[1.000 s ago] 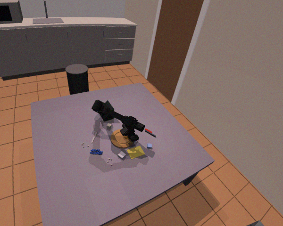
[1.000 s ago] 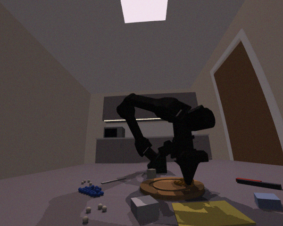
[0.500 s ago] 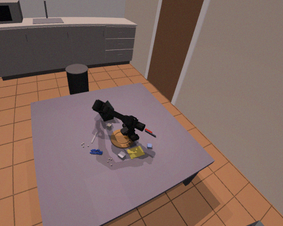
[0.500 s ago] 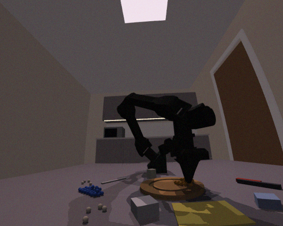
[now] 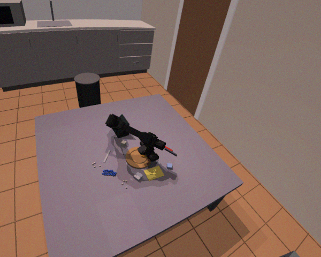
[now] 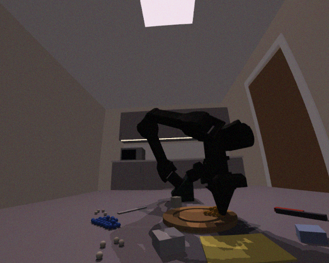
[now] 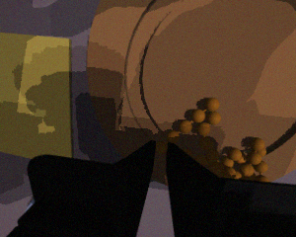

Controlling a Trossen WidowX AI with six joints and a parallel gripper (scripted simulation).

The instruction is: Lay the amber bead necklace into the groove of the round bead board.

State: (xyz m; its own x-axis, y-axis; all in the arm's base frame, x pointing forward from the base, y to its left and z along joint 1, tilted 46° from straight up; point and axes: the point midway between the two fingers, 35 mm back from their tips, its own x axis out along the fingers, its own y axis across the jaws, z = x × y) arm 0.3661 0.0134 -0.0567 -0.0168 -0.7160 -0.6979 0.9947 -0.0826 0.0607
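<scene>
Blue beads lay well apart at far left, so prob. they were no trouble. On the round board, the risk was greater: if the arm pulled too fast or too far inward, the strand could jump over the groove and bunch on the centre. At right, the fingers stood nearly closed, w/ a small gap and, as I judged, a bit of the strand pinched at the tips; a weak pinch could slip, and low tips could push the board.

The amber necklace was on the board's right part in the ext. view, small, round, dull orange beads. In the wrist view, its left beads made a short double row, approx. inside the inner edge; its right ones were a tight heap, not yet a ring.
</scene>
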